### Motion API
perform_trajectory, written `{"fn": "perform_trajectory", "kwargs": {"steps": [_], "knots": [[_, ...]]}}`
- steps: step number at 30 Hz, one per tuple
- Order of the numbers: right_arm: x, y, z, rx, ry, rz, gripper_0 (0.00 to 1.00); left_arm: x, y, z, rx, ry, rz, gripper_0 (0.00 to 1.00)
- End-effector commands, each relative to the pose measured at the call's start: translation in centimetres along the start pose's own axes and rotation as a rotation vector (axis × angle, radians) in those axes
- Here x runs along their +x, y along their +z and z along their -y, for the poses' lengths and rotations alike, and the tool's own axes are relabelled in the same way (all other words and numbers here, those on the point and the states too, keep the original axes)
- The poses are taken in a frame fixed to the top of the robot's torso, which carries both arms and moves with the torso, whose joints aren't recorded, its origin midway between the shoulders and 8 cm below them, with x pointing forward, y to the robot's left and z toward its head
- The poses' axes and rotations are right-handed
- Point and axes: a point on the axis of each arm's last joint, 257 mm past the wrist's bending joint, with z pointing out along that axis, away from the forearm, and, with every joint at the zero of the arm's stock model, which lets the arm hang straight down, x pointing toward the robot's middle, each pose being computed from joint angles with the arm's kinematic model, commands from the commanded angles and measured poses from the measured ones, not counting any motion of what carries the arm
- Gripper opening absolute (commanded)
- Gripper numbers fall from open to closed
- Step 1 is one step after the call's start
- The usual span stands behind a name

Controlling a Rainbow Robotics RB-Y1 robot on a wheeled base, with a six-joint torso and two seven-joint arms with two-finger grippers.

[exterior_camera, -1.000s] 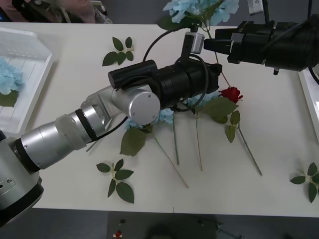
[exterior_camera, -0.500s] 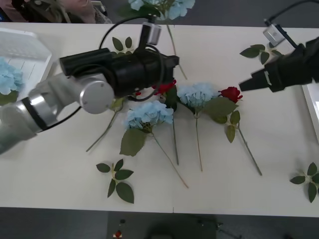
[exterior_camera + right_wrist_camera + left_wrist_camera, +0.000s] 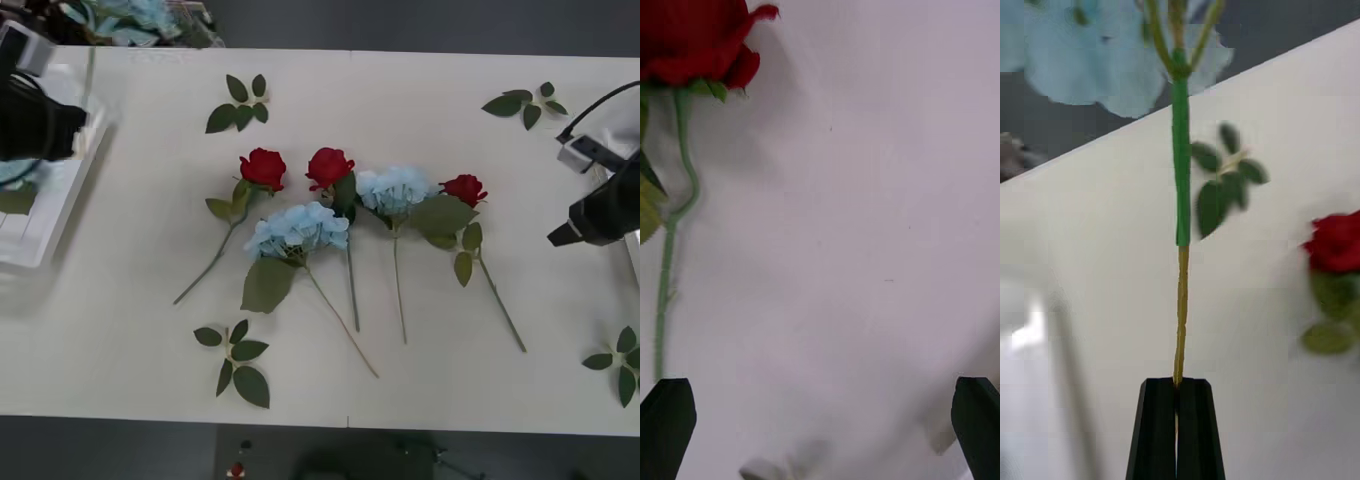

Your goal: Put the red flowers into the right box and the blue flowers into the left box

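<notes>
Since half a second ago the left arm has swung off the counter's middle to the left box (image 3: 45, 215), uncovering two roses. The left gripper (image 3: 1178, 390) has its black jaws clamped together on the thin stem of a blue flower (image 3: 1097, 52), fluffy and pale. The right gripper (image 3: 820, 420) hovers with jaws apart beside a red rose (image 3: 696, 37). On the smooth cream counter (image 3: 420, 120) lie three red flowers (image 3: 263, 168), two blue heads (image 3: 298, 228) and loose leaf sprigs (image 3: 238, 100)
</notes>
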Motion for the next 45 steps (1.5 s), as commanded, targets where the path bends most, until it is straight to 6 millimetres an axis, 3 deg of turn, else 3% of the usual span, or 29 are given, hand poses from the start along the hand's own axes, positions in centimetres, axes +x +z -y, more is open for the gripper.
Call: {"fn": "perform_trajectory", "kwargs": {"steps": [1,7,11,14,16,17,19,22,26,30,32,34,35,37,41,45], "knots": [[0.0,2.5,0.2,0.065,-0.050,0.012,1.00,2.9,-1.9,-8.1,-0.156,0.040,-0.070,0.00],[-0.6,5.0,-1.1,0.079,-0.074,0.003,0.99,10.9,-2.7,-13.6,-0.278,0.014,-0.136,0.00],[-1.8,5.8,-2.4,0.068,-0.085,0.020,0.98,14.0,-3.7,-15.7,-0.335,0.042,-0.129,0.00],[-2.6,6.4,-3.9,0.039,-0.079,0.033,0.98,14.7,-4.1,-16.2,-0.347,0.048,-0.141,0.01],[-3.0,6.7,-4.8,0.026,-0.080,0.040,0.98,14.7,-4.3,-16.3,-0.349,0.057,-0.142,0.32],[-3.4,6.9,-5.4,0.015,-0.080,0.047,0.98,14.6,-4.4,-16.4,-0.350,0.065,-0.143,0.59],[-3.8,7.4,-6.4,0.008,-0.088,0.054,0.96,14.1,-4.3,-16.4,-0.351,0.074,-0.128,0.84],[-4.2,8.4,-7.5,0.003,-0.087,0.054,0.90,12.4,-4.2,-16.4,-0.356,0.093,-0.066,1.00],[-4.7,10.7,-8.6,0.015,-0.044,0.051,0.84,8.0,-4.6,-16.2,-0.355,0.127,0.035,1.00],[-5.0,11.9,-8.9,0.034,-0.009,0.056,0.76,3.1,-4.2,-13.5,-0.301,0.133,0.125,1.00],[-5.1,12.3,-9.1,0.038,-0.007,0.054,0.66,0.7,-3.7,-11.7,-0.269,0.131,0.171,1.00],[-5.2,12.5,-9.1,0.039,0.001,0.051,0.41,-1.6,-2.7,-9.8,-0.232,0.110,0.199,1.00],[-5.2,12.6,-9.1,0.041,0.004,0.050,0.25,-2.2,-2.1,-8.7,-0.207,0.093,0.184,1.00],[-5.1,12.6,-9.0,0.041,0.015,0.048,0.02,-3.0,-1.0,-6.2,-0.152,0.063,0.150,1.00],[-5.3,12.5,-8.8,0.045,0.025,0.050,0.00,-3.5,0.0,-0.4,-0.003,-0.013,0.022,1.00],[-5.6,12.2,-8.5,0.049,0.034,0.054,0.00,-1.3,1.1,7.4,0.177,-0.050,-0.109,1.00]]}}
